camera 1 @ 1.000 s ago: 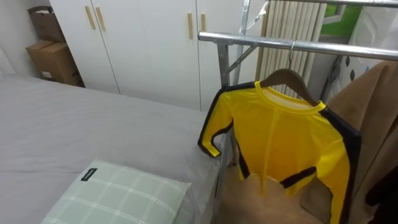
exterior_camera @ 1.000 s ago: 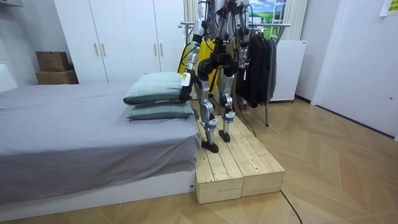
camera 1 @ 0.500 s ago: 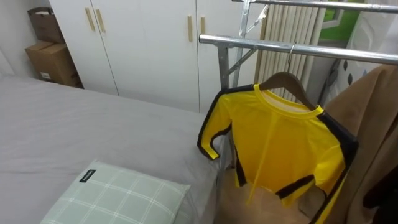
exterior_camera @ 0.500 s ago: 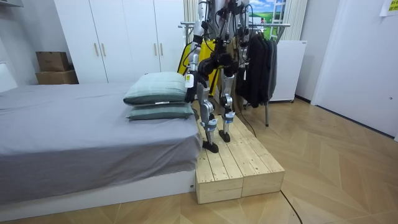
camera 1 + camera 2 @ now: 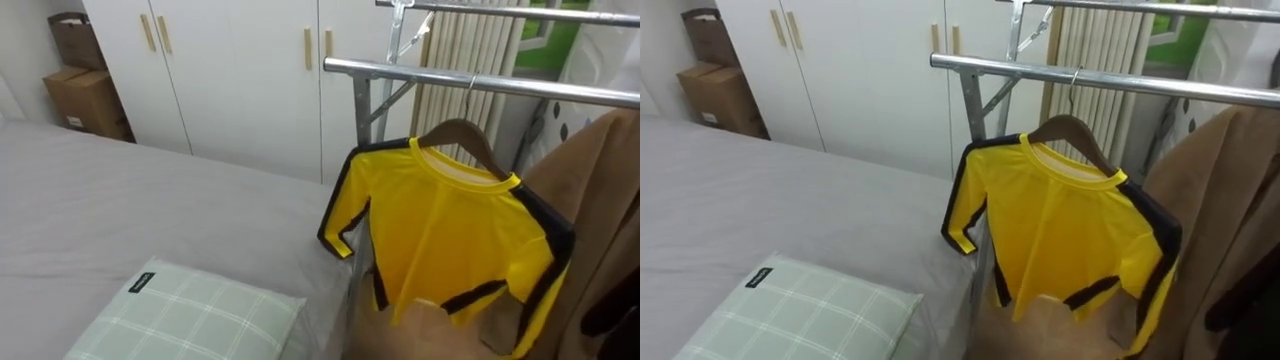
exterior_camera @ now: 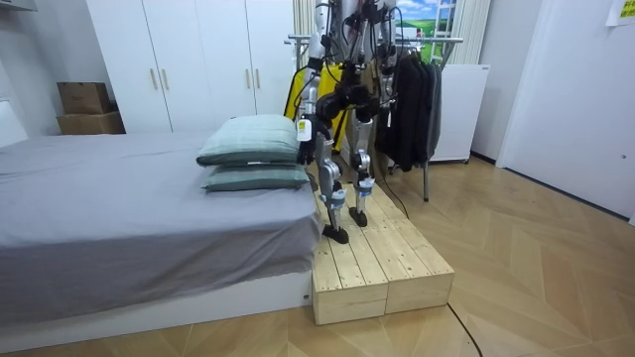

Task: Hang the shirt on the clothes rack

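Shirt (image 5: 450, 240) hangs on rail (image 5: 560, 88), apart from left hand (image 6: 303, 135) below.

Bright, even white light all through the room; no hard shadows. The pane (image 6: 438, 17) behind the clothes rail (image 5: 480, 84) is the brightest patch, perhaps a window and one source. The rail carries a pale sheen along its top. The yellow shirt (image 5: 450, 235) is lit flat, shaded softly in its folds. The grey bed (image 5: 150, 200) darkens gently beside the pillow (image 5: 190, 315). The wooden floor (image 6: 526, 268) shows faint, spread reflections.
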You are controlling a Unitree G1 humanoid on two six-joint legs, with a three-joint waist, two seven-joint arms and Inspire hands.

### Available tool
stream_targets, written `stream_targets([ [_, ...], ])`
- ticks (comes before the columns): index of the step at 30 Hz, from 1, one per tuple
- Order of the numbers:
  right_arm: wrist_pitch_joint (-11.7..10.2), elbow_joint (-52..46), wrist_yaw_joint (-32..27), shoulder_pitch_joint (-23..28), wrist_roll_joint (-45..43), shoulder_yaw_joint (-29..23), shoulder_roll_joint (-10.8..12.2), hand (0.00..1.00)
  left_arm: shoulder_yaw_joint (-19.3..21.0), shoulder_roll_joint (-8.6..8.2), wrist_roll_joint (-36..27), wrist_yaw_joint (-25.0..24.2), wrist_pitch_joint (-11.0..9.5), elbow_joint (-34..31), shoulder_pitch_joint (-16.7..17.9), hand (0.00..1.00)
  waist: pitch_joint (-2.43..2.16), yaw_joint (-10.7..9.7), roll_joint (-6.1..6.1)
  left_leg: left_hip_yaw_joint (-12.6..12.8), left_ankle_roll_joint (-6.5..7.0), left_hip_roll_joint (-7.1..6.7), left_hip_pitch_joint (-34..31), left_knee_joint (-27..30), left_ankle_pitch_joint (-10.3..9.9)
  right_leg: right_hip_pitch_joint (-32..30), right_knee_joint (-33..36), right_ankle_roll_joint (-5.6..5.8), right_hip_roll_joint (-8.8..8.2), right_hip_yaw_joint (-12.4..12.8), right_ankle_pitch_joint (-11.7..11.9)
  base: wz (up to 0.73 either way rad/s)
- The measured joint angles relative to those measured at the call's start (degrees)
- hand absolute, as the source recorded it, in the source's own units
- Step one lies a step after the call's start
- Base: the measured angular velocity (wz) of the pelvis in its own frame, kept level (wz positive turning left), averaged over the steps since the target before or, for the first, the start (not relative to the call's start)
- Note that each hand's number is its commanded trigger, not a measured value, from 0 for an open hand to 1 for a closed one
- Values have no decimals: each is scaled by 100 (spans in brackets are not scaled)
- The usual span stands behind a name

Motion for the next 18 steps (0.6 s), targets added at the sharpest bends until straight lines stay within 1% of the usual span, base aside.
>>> stream_targets([
  [2, 15, 3, -1, 5, -21, 0, -10, 0, 1, -2, -37, 0, -8, 25, -50, 0, 9, -22, 12, -162, 13, -19, -59, 135, -50, 91, 11, 44, -35, -146, -30, 44],
  [4, 28, 3, -2, 9, -65, -49, -2, 0, 24, 3, -41, 1, -91, 23, -113, 0, 16, -87, -20, -556, 45, -143, -128, 206, -69, 194, 111, 115, -123, -422, -154, 77],
  [5, 33, 4, -1, 10, -71, -56, -2, 0, 33, 3, -42, 1, -107, 24, -122, 0, 17, -110, -24, -683, 62, -175, -155, 243, -79, 223, 145, 131, -129, -471, -192, 96],
  [6, 37, 6, 1, 19, -67, -64, 4, 0, 38, 5, -43, 2, -141, 23, -147, 0, 20, -180, -47, -940, 86, -256, -218, 321, -94, 288, 185, 160, -148, -472, -279, 106],
  [7, 66, 5, 1, 46, -67, -62, 4, 0, 33, 3, -51, 2, -180, 22, -172, 0, 17, -188, -70, -1156, 96, -325, -245, 355, -96, 364, 203, 190, -167, -474, -349, 106],
  [8, 97, 5, 3, 50, -64, -62, 6, 0, 26, 4, -75, 3, -203, 20, -180, 0, 16, -193, -81, -1271, 103, -365, -269, 386, -97, 402, 200, 200, -174, -482, -379, 104],
  [9, 145, -2, 3, 48, -59, -62, 10, 0, -14, 9, -193, 13, -223, 9, -201, 0, 15, -213, -93, -1484, 131, -428, -362, 488, -114, 469, 190, 234, -176, -489, -433, 107],
  [10, 176, -15, 3, 52, -61, -53, 17, 0, -62, 13, -304, 28, -228, 8, -236, 0, 14, -228, -119, -1749, 138, -512, -454, 559, -117, 512, 185, 227, -176, -479, -490, 112],
  [11, 196, -31, 3, 62, -63, -54, 23, 0, -77, 13, -361, 36, -231, 7, -253, 0, 10, -240, -146, -1872, 146, -559, -501, 588, -110, 524, 182, 226, -176, -406, -522, 111],
  [12, 235, -37, 6, 63, -74, -57, 37, 0, -77, 2, -424, 39, -239, 7, -259, 0, 8, -233, -182, -2057, 153, -634, -574, 633, -101, 553, 171, 237, -176, -306, -572, 98],
  [13, 238, -36, 6, 60, -134, -64, 61, 0, -75, -16, -424, 40, -242, -2, -238, 0, 7, -193, -219, -2208, 154, -682, -609, 653, -99, 615, 91, 246, -161, -311, -591, 82],
  [14, 238, -34, 3, 48, -174, -72, 66, 0, -73, -31, -430, 40, -246, -16, -209, 0, 9, -151, -225, -2240, 153, -687, -613, 657, -99, 649, 51, 247, -155, -363, -591, 63],
  [15, 237, -32, 5, 11, -277, -94, 67, 0, -68, -64, -442, 41, -260, -18, -135, 0, 13, -126, -242, -2346, 151, -712, -644, 689, -101, 745, -45, 249, -140, -527, -590, 68],
  [16, 240, -30, 7, -7, -307, -92, 69, 0, -68, -90, -444, 42, -260, -17, -112, 0, 7, -132, -245, -2478, 149, -765, -709, 760, -102, 830, -122, 249, -134, -666, -591, 81],
  [17, 244, -30, 11, -6, -322, -92, 69, 0, -66, -104, -466, 42, -262, 2, -111, 0, 15, -136, -263, -2532, 149, -790, -737, 777, -101, 862, -136, 265, -134, -663, -600, 105],
  [18, 266, -25, 29, 2, -359, -67, 69, 0, -66, -126, -522, 43, -279, 7, -123, 0, 15, -137, -265, -2529, 146, -816, -811, 822, -99, 917, -137, 271, -130, -575, -627, 115],
])
